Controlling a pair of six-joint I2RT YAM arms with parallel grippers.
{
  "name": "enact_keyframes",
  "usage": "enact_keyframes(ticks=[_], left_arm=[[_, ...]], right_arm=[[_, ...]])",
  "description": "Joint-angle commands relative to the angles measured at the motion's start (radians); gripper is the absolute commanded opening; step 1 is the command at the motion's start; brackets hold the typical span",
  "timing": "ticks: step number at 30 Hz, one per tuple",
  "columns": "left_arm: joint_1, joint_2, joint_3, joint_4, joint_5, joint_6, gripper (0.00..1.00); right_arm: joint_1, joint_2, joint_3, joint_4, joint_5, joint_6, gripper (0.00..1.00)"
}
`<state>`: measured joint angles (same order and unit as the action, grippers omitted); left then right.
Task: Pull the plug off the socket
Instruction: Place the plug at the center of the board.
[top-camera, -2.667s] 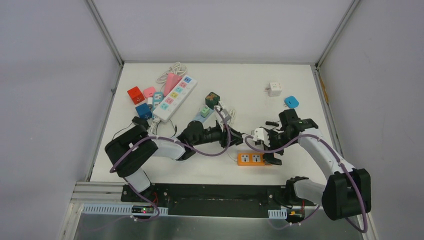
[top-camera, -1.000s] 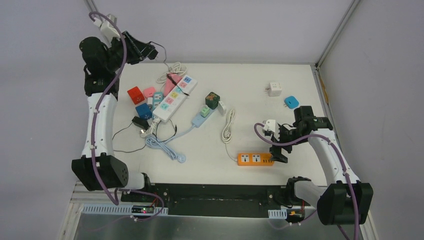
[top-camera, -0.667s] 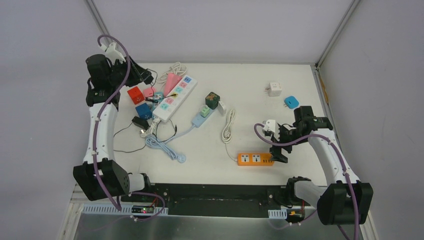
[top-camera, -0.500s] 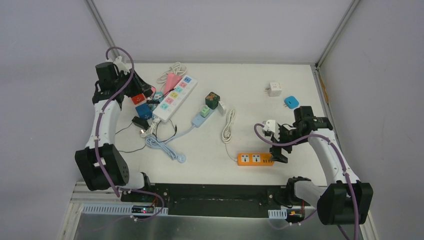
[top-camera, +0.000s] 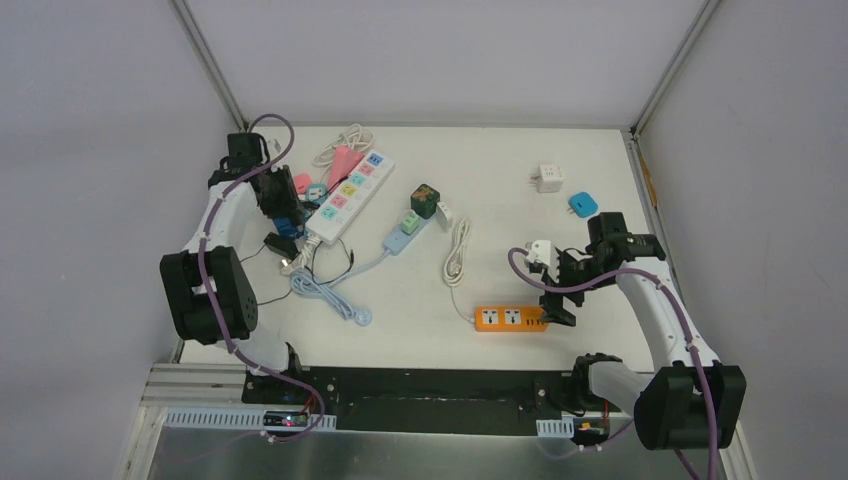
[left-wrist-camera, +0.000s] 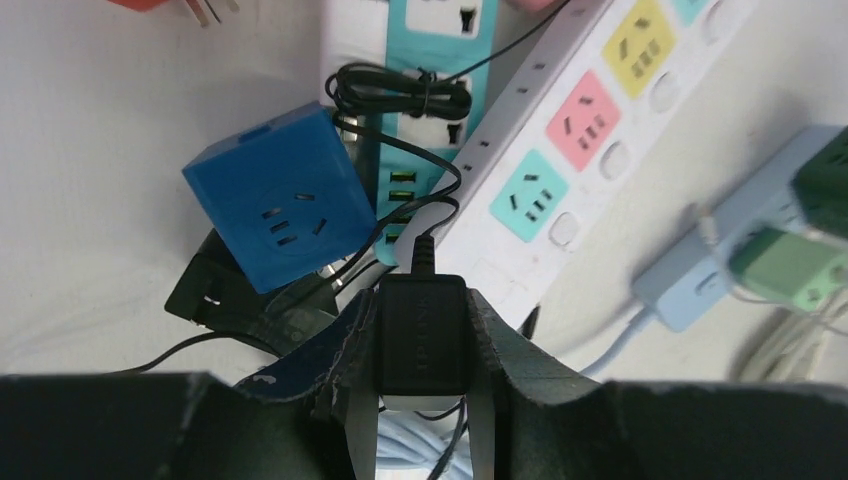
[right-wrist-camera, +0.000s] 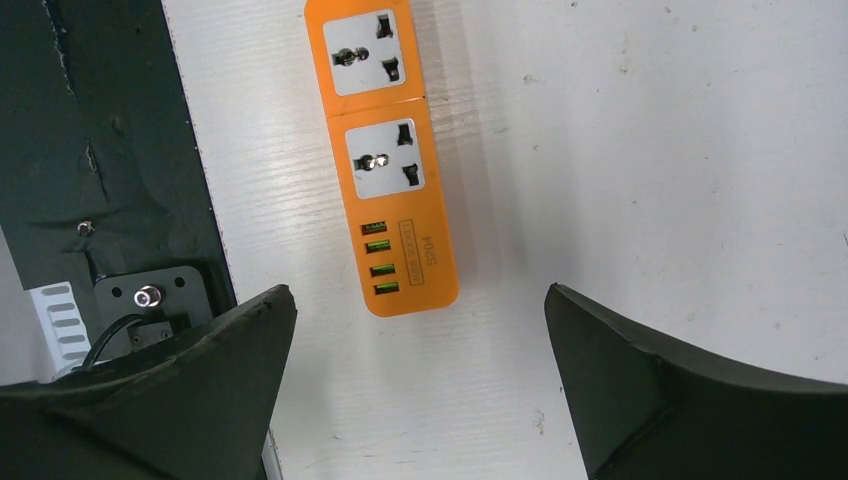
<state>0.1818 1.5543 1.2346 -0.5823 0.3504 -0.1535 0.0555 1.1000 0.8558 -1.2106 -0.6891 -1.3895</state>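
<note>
My left gripper (left-wrist-camera: 423, 400) is shut on a black plug (left-wrist-camera: 423, 335), whose thin black cable (left-wrist-camera: 400, 95) runs on over a blue cube socket (left-wrist-camera: 275, 195) and a teal strip. In the top view the left gripper (top-camera: 283, 205) hangs low over the cluster of sockets at the back left. The orange socket strip (top-camera: 512, 318) lies near the front edge, and both outlets (right-wrist-camera: 385, 160) show empty. Just above the strip's USB end, my right gripper (right-wrist-camera: 417, 290) stands wide open with nothing between its fingers; from the top it shows as the right gripper (top-camera: 555, 300).
A long white power strip (top-camera: 350, 195) with coloured outlets lies at the back left. A light-blue strip with a green adapter (top-camera: 405, 228) and a coiled white cable (top-camera: 458, 250) sit mid-table. A white cube (top-camera: 549, 177) and blue adapter (top-camera: 583, 204) are back right.
My left arm has swung down from high at the back-left corner to low over the socket cluster, still shut on the black plug. The right arm has not moved.
</note>
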Motion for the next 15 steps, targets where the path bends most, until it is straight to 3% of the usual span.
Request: enact_keyframes(ticks=[1, 7, 15], left_arm=[[-0.065, 0.040, 0.065, -0.148, -0.180, 0.123, 0.24], [-0.105, 0.021, 0.057, -0.175, -0.333, 0.144, 0.58], [-0.112, -0.083, 0.047, -0.165, -0.353, 0.144, 0.64]], right_arm=[[-0.007, 0.000, -0.001, -0.023, -0.040, -0.036, 1.00], [-0.006, 0.001, 0.000, -0.032, -0.044, -0.045, 1.00], [-0.009, -0.001, 0.002, -0.036, -0.055, -0.045, 1.00]])
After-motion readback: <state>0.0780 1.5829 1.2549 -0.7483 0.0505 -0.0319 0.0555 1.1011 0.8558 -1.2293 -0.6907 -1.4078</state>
